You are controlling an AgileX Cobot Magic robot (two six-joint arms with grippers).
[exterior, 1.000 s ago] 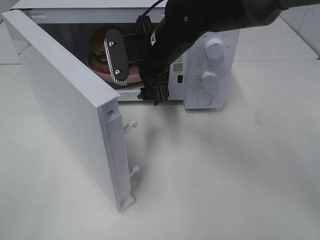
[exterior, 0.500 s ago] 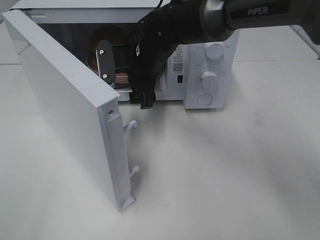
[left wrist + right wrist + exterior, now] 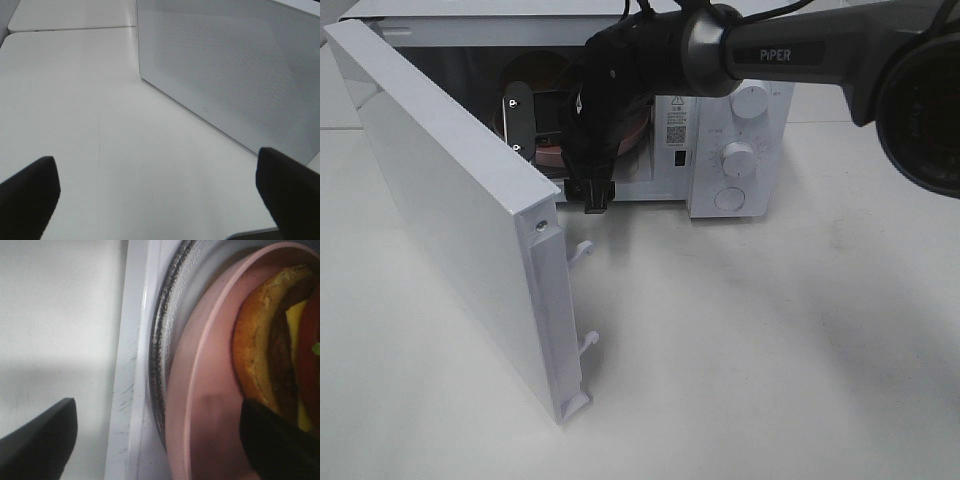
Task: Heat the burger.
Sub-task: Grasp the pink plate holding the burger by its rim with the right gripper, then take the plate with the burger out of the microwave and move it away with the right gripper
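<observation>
The burger (image 3: 272, 350), with a golden-brown bun, dark patty and yellow and red layers, lies on a round pink plate (image 3: 210, 405) on the glass turntable (image 3: 161, 335) inside the open microwave (image 3: 720, 130). From above, only its brown bun (image 3: 533, 78) shows behind the arm. My right gripper (image 3: 157, 450) is at the oven's mouth with its jaws wide apart: one finger stands over the plate beside the burger, the other over the table outside the sill, gripping nothing. Out to the left, my left gripper (image 3: 160, 195) stands open above bare table, facing the door's outer side.
The microwave door (image 3: 450, 210) swings out far to the front left, its latch hooks (image 3: 582, 250) pointing right. Two knobs (image 3: 750, 100) and a round button sit on the control panel. In the left wrist view the door's perforated outer face (image 3: 235, 70) shows close by.
My right arm has swung left and reached deeper into the oven's mouth, with its jaws narrowing slightly. Burger, plate and door have not moved. The left gripper stays open.
</observation>
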